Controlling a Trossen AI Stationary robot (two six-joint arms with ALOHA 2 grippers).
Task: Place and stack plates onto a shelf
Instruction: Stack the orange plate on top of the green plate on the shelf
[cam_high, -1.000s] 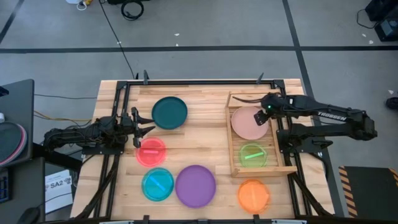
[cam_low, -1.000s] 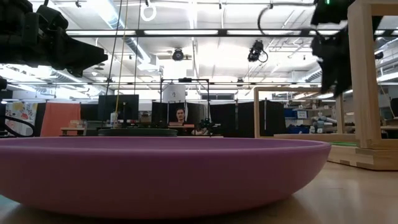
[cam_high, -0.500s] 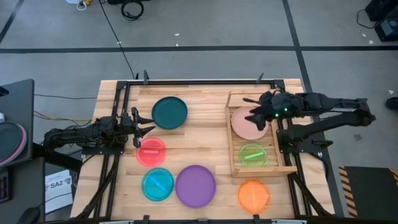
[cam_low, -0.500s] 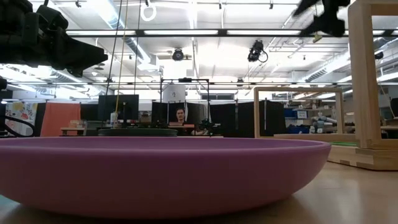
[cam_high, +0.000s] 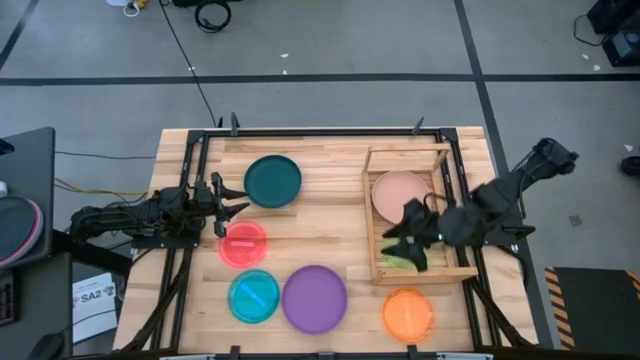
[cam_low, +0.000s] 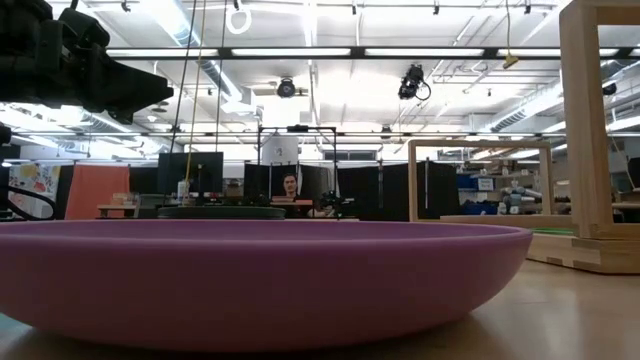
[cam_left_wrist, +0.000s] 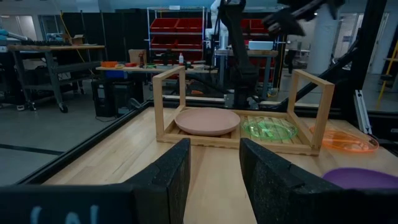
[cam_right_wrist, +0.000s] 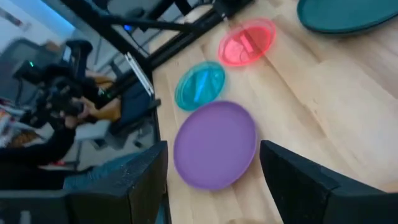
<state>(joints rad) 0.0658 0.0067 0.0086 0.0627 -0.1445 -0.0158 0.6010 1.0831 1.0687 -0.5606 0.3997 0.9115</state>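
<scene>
The right gripper (cam_high: 405, 240) is seen with jaws released and nothing held, above the green plate (cam_high: 405, 256) on the shelf (cam_high: 372, 215). The pink plate (cam_high: 400, 193) is also laid there. The left gripper (cam_high: 234, 205) is parked with jaws parted, between teal plate (cam_high: 272, 181) and red plate (cam_high: 243, 244) on the desk (cam_high: 330, 220).

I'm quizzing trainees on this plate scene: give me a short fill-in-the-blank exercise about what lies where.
1. The shelf holds the pink plate and the ____ plate.
2. Just outside the shelf's near end lies the ____ plate.
3. The cyan plate lies directly beside the ____ plate.
4. The open right gripper hangs over the ____.

Missing words: green; orange; purple; shelf
</scene>
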